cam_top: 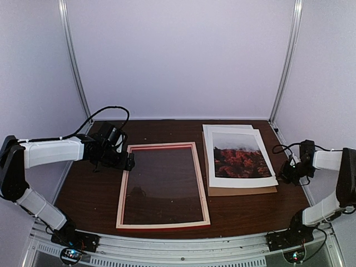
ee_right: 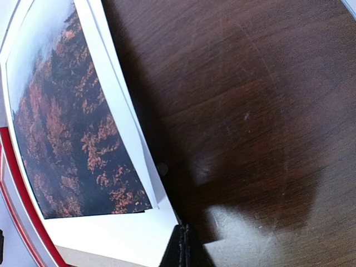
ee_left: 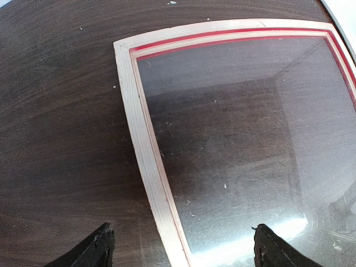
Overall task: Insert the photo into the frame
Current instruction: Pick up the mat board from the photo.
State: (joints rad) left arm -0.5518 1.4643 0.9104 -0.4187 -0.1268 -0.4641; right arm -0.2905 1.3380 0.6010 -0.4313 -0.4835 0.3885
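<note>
The frame (cam_top: 163, 225) lies flat mid-table, pale back up, with a red inner line and glass over the dark tabletop. My left gripper (cam_top: 129, 162) hovers open over its far left corner; in the left wrist view the rail (ee_left: 146, 144) runs between the spread fingertips (ee_left: 183, 245). The photo (cam_top: 241, 156), misty sky above red-orange foliage, lies to the right on a larger white sheet (cam_top: 245, 182). My right gripper (cam_top: 289, 173) is shut, its tips (ee_right: 184, 233) at that white sheet's (ee_right: 111, 233) right edge, just off the photo's (ee_right: 67, 128) corner. Whether paper is pinched does not show.
A brown backing board (cam_top: 245, 191) sticks out under the white sheet at the near side. Another white sheet (cam_top: 228, 127) shows behind the photo. Pale walls and metal posts (cam_top: 285, 61) close the table in at the back and sides.
</note>
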